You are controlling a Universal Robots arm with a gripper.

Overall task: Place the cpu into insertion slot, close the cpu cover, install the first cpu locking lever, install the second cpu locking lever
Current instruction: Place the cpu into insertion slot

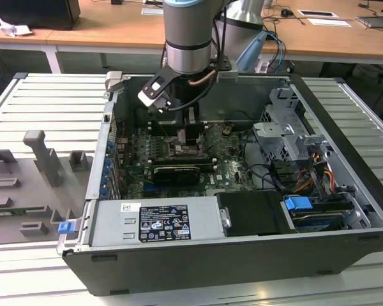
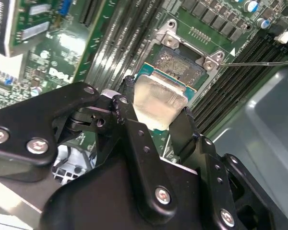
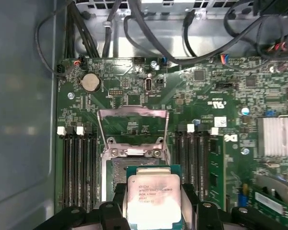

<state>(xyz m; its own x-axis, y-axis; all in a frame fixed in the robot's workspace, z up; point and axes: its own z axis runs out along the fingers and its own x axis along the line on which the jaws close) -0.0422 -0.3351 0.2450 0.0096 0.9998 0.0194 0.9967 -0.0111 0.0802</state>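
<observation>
cpu [image 3: 153, 201] clamped in gripper [image 2: 158, 103]: black fingers [image 2: 132, 125] closed on two opposite edges, metal top up. It hangs over the near part of the insertion slot [image 3: 120, 168], not seated; can't tell whether it touches the rim. cpu cover [image 3: 132, 113] is swung open, standing off the slot's far side, window frame bare. Memory slots [image 3: 79, 163] flank the socket on both sides of the green motherboard [image 3: 206, 96], coin cell [image 3: 90, 82] beyond the cover. In the exterior view, arm [image 1: 187, 38] reaches down into the open computer case [image 1: 345, 210].
</observation>
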